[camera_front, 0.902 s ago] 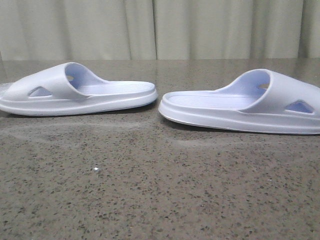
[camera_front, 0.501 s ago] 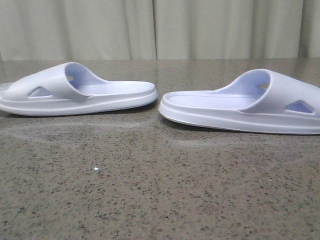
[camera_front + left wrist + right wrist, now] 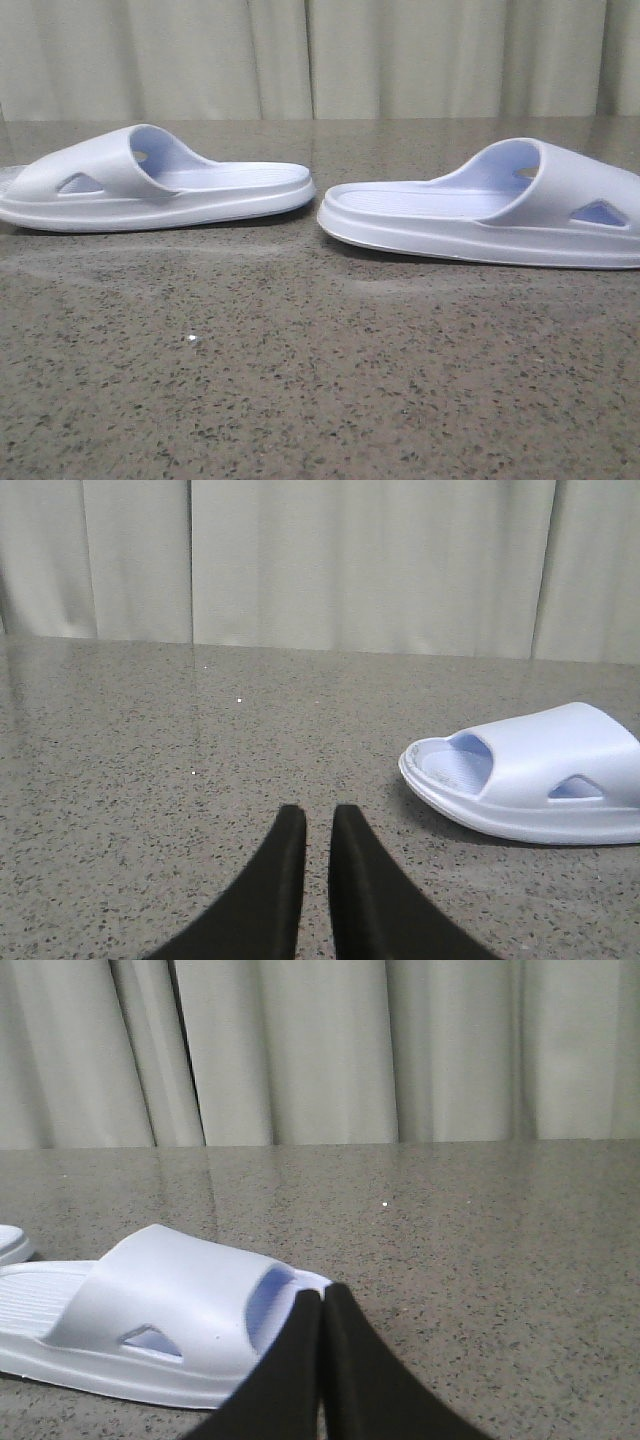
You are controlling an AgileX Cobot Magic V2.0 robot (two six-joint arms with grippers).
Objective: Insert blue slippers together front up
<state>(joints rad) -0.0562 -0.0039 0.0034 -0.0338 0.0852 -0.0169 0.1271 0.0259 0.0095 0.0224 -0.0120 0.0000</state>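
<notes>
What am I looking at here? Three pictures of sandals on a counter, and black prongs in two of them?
This is a two-armed robot, and each picture comes from one of its cameras. The front view looks forward over a speckled table. On it lie two pale blue slippers, heels toward each other with a small gap: the left slipper and the right slipper. Curtains hang behind.

The other two cameras sit on the wrists. The black prongs are gripper fingers. The left gripper shows a narrow slit between its fingers; the right gripper has its fingers pressed together. Neither holds anything, and each sees a slipper nearby. Both slippers lie untouched, so the job of nesting them together has not started.
</notes>
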